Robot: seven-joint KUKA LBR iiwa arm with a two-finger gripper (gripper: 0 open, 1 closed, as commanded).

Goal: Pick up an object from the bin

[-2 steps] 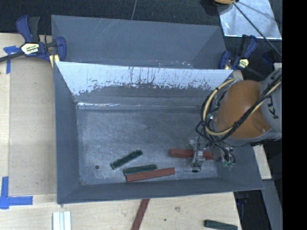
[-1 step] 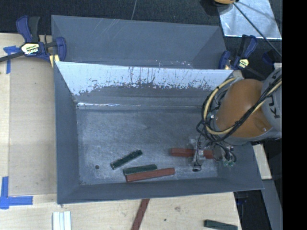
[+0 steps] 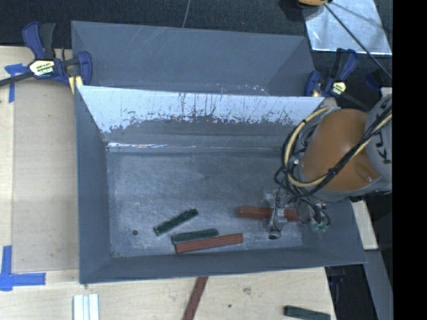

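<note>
My gripper (image 3: pixel 274 227) is low over the bin floor at the right, near the front wall. A short red-brown bar (image 3: pixel 253 213) lies flat right at it and runs left to right, showing on both sides of the gripper, which hides its middle. Left of that, a longer red-brown bar (image 3: pixel 209 243) lies along the front wall. A dark green bar (image 3: pixel 195 235) lies just above the longer bar.
A second dark green bar (image 3: pixel 175 221) lies tilted further left on the floor. The arm's orange cover and cables hang over the bin's right wall. The sloped bin walls are close on the gripper's right and front.
</note>
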